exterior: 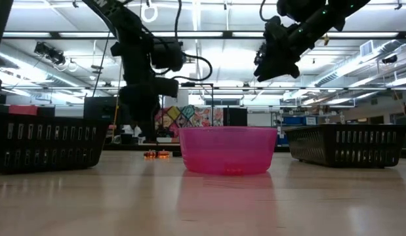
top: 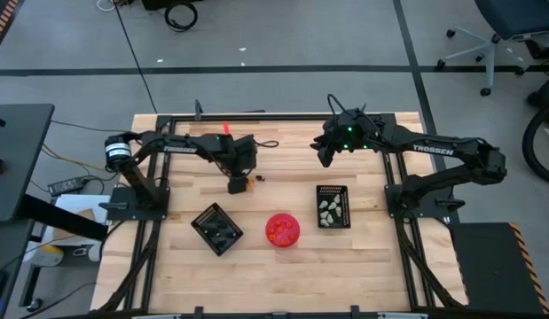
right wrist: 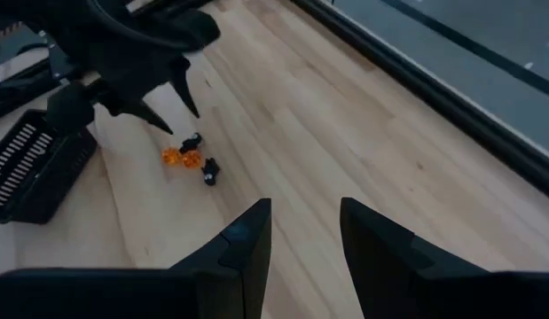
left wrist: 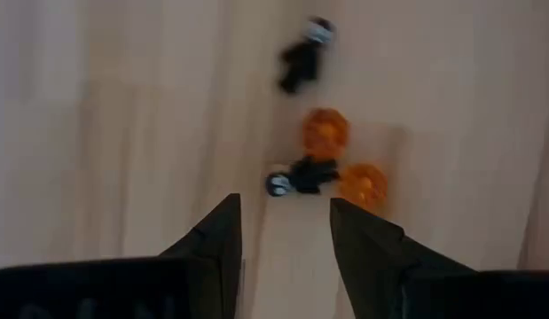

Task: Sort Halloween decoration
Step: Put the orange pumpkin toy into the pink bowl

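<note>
Two orange pieces [left wrist: 325, 131] under downward-pointing left gripper [left wrist: 286, 232], jaws apart, empty; right gripper [right wrist: 305, 232] raised, parted, empty.

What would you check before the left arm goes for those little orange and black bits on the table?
1. Left gripper open, nothing held: ok.
2. Left gripper above the loose pieces: ok.
3. Orange pieces and black pieces apart enough to take one alone: not ok, three lie clustered.
4. Right gripper raised, away from the pieces: ok.
5. Pink bowl and black trays out of the path: ok.
</note>
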